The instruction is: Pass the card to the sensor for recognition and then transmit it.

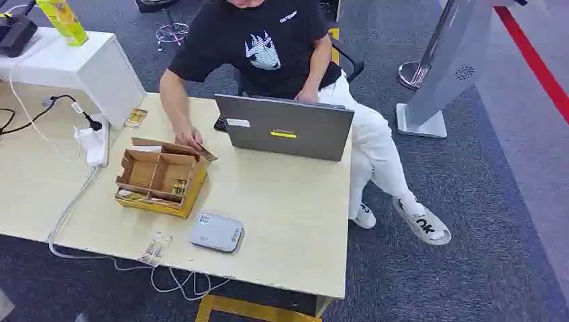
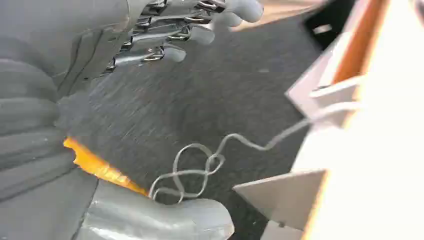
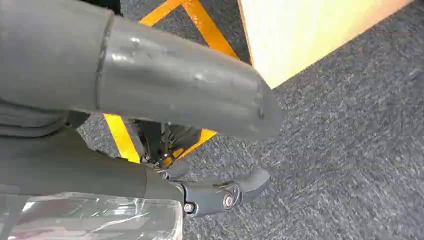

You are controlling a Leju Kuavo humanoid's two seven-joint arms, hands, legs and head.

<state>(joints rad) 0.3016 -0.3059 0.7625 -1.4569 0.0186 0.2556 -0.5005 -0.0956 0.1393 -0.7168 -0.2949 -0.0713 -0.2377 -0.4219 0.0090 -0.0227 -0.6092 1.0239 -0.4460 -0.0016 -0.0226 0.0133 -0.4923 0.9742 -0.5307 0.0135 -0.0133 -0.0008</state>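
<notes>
A grey-white sensor [image 1: 216, 232] lies flat on the wooden table [image 1: 288, 215], near its front edge. Behind it stands an open cardboard box [image 1: 160, 178] with compartments, and small cards [image 1: 178, 187] stand in one of them. A person in a black shirt [image 1: 262, 40] sits across the table and holds a card [image 1: 205, 154] over the box's far right corner. My left hand [image 2: 90, 50] hangs beside the table over the carpet, its fingers [image 2: 170, 35] apart and holding nothing. My right hand [image 3: 125, 165] also hangs low by the table corner [image 3: 280, 55] and holds nothing.
An open grey laptop [image 1: 285, 127] stands at the table's far side in front of the person. A white power strip [image 1: 94, 144] with cables lies at the left, a white cabinet [image 1: 80, 67] beyond it. Small clear packets [image 1: 154, 249] lie left of the sensor. Loose cable [image 2: 200, 165] hangs below the table.
</notes>
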